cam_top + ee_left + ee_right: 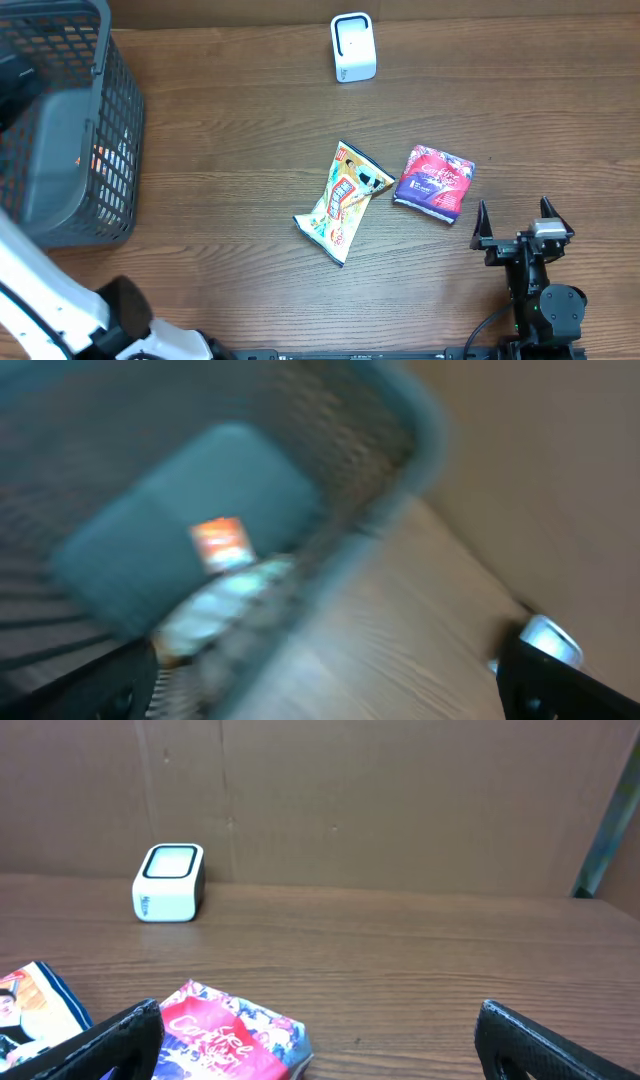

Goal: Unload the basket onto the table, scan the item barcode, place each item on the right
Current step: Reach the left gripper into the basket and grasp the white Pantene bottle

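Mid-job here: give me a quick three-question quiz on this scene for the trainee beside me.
1. Fill in: the basket sits on the ___ arm's side.
2. True or false: the scanner stands apart from the yellow bag.
3. Which lies nearest the open right gripper? A) basket B) scanner C) purple bag
Key: 1 left; 2 true; 3 C.

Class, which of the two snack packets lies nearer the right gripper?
The purple-and-red packet; the yellow packet lies farther from the right gripper.
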`<state>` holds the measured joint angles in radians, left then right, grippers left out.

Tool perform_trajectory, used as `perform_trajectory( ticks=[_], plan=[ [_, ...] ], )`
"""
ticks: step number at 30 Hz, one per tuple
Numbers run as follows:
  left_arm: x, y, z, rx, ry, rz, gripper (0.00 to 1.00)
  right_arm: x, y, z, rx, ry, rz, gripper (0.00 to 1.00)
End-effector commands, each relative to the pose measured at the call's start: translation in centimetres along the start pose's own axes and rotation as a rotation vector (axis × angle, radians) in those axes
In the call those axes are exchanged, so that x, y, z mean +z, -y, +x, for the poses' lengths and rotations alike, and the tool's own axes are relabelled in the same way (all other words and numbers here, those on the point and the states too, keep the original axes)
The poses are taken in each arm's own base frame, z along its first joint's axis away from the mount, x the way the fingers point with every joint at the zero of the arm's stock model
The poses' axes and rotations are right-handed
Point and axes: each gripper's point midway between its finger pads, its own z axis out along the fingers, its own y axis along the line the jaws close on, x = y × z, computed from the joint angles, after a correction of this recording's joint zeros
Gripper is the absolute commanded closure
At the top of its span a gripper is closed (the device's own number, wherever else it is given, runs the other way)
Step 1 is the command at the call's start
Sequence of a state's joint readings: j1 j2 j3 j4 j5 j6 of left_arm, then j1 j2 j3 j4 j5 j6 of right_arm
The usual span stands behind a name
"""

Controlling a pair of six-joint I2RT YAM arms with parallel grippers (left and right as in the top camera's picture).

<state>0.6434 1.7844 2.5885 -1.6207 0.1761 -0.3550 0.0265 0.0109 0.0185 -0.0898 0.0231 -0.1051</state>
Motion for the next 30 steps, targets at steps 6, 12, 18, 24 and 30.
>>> perform_trajectory(
  ticks=[6, 12, 18, 24, 30],
  plan=[
    [12.0, -10.0, 0.8, -0.094, -0.271, -0.188, 0.00, 0.0, 0.0, 0.2, 0.000, 0.004, -0.001, 0.00],
    [17.7, -9.8, 2.9, 0.030, -0.398, -0.170, 0.01, 0.0, 0.0, 0.2, 0.000, 0.004, -0.001, 0.00],
    [22.7, -9.5, 9.1, 0.145, -0.641, -0.175, 0.02, 0.0, 0.0, 0.2, 0.000, 0.004, -0.001, 0.00],
    [25.4, -10.5, 14.1, 0.225, -0.790, -0.223, 0.05, 0.0, 0.0, 0.2, 0.000, 0.004, -0.001, 0.00],
    [26.3, -12.3, 17.1, 0.249, -0.869, -0.291, 0.07, 0.0, 0.0, 0.2, 0.000, 0.004, -0.001, 0.00]
  ],
)
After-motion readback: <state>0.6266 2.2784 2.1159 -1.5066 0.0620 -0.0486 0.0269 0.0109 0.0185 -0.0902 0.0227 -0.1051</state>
